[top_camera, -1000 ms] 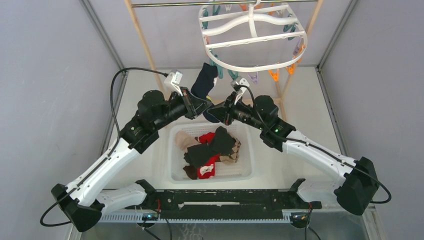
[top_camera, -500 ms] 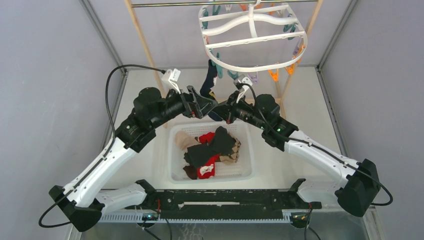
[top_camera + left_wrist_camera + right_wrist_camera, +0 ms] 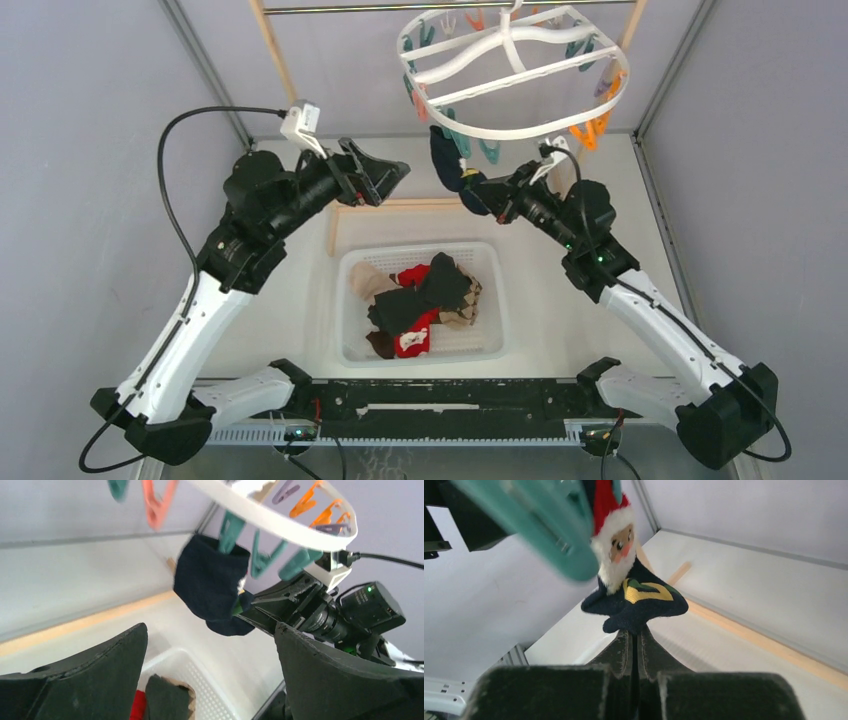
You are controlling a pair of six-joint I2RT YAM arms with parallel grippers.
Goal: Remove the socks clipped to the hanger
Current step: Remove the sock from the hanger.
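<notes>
R gripper [image 3: 467, 190] clenched on lower end of navy sock [image 3: 443, 160] — Santa print shows in R wrist view. Sock's top is pinched by teal clip [image 3: 231, 530] under near-left rim of hanger [image 3: 530, 133]. Long axis runs from clip down and slightly right to R jaws. L gripper [image 3: 390, 182] spread wide, empty, off to the left of sock and apart from it — R arm is the nearer one. Judgement: pull should go along sock axis, away from clip, then to basket [image 3: 345, 300] on the near side, which holds other socks [image 3: 420, 300].
</notes>
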